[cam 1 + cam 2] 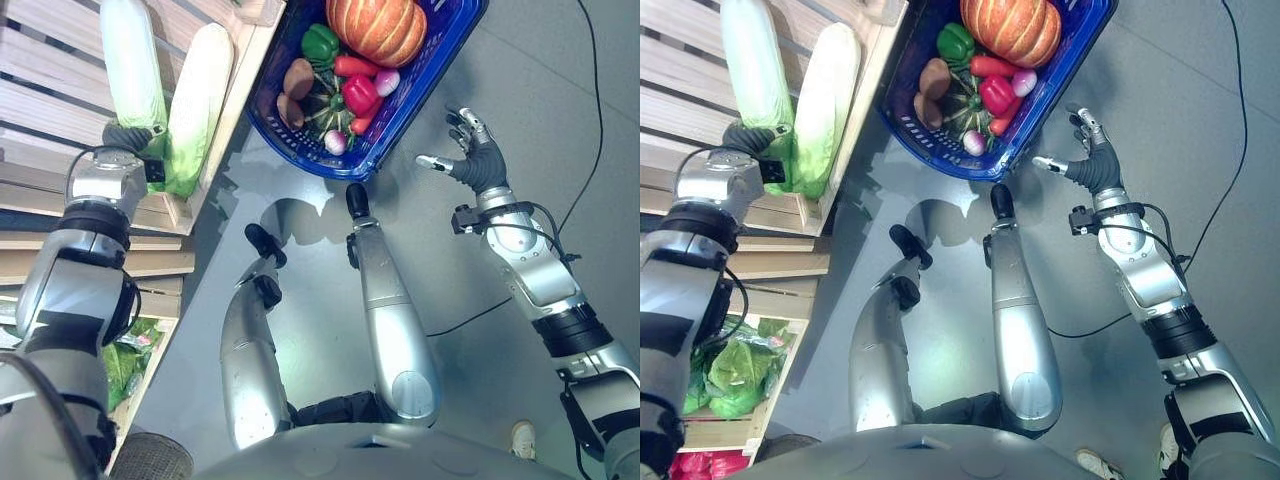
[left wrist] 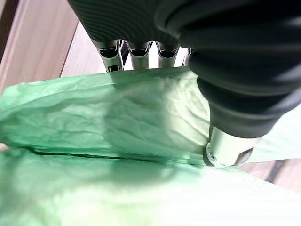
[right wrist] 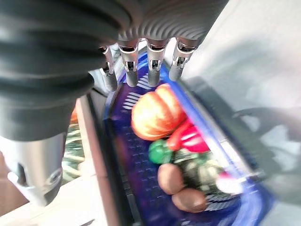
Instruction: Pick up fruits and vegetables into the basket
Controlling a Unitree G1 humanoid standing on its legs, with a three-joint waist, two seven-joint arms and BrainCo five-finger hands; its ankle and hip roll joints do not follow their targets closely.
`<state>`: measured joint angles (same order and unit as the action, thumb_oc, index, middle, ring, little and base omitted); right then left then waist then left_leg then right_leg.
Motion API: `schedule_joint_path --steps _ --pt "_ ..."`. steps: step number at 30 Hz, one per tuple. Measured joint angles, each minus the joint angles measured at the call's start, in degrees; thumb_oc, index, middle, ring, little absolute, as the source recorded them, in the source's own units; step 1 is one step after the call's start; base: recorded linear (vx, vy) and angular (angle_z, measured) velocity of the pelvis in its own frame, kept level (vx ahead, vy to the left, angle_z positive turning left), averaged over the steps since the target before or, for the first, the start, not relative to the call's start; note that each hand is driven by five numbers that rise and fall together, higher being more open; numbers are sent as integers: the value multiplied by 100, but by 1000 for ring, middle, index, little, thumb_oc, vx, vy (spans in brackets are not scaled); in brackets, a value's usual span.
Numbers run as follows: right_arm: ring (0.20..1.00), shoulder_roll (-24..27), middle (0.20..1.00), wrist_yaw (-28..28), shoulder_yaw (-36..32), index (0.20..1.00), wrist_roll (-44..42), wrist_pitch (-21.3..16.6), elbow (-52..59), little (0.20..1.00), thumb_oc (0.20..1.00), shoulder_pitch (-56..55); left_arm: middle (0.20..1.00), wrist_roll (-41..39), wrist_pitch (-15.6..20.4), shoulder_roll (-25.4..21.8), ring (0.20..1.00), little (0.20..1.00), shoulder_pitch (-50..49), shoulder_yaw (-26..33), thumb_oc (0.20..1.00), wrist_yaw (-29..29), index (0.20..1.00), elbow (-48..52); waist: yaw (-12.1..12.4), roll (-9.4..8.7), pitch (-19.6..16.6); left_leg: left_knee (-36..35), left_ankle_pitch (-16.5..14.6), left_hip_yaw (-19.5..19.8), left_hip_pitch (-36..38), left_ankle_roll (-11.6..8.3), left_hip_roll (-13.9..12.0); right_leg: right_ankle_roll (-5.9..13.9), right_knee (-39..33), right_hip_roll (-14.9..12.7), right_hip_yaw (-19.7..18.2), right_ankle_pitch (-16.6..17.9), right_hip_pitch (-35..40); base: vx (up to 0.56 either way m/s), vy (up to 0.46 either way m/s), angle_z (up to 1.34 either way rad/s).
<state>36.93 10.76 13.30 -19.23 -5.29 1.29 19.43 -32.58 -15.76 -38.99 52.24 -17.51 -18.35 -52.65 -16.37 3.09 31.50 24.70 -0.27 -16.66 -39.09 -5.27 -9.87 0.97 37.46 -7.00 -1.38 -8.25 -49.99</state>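
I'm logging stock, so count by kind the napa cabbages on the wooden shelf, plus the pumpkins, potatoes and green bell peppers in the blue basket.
Napa cabbages: 2
Pumpkins: 1
Potatoes: 2
Green bell peppers: 1
Total: 6

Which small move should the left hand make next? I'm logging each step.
Probably lift the cabbage off the wooden shelf. The left hand already sits on its leafy green end, fingers over it and thumb against it, while the blue basket stands on the floor and the right hand hovers open beside it.
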Motion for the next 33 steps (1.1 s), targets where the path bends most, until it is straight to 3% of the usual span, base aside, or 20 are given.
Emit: schedule_joint_path --steps 6,10,13,20,26,33 --pt "1000 1 1000 -615 -14 1000 16 -374 633 1000 1000 60 200 38 895 353 200 200 -813 223 200 -423 200 1008 256 -3 2 -12 18 111 199 21 35 18 -36 -51 101 -5 292 -23 -46 8" --pt "1000 -1 1000 -773 -2 1000 15 -399 724 1000 1000 165 200 367 1618 664 200 200 -1448 304 200 -678 200 1828 471 -6 4 -135 79 223 460 -7 44 9 -124 -65 260 -9 636 -42 -107 13" --pt "1000 -19 1000 -832 42 1000 -99 -207 849 1000 1000 448 200 870 1897 727 200 200 -1628 354 200 -736 200 2429 681 -8 11 -214 172 362 546 10 98 4 -127 -135 405 -7 800 -82 -171 22" --pt "1000 -536 1000 -723 246 1000 -890 123 850 1000 1000 1105 200 2089 2236 691 200 200 -1711 365 200 -739 200 3349 1160 -33 23 -219 261 630 715 5 94 -35 -212 -183 722 -1 1188 -41 -122 18" --pt "1000 -1005 1000 -349 479 1000 -1566 212 833 1000 1000 1428 200 3334 2694 690 200 200 -1717 318 200 -975 200 3694 1336 -66 37 -211 276 865 898 19 102 -35 -354 -218 993 0 1621 -2 -100 18" --pt "1000 -1373 1000 146 677 1000 -1675 183 752 1000 1000 1722 200 4410 2850 673 200 200 -1656 -156 200 -1155 200 3739 1562 -278 97 -196 275 942 1093 19 106 -35 -376 -235 1100 1 1923 20 -57 8"
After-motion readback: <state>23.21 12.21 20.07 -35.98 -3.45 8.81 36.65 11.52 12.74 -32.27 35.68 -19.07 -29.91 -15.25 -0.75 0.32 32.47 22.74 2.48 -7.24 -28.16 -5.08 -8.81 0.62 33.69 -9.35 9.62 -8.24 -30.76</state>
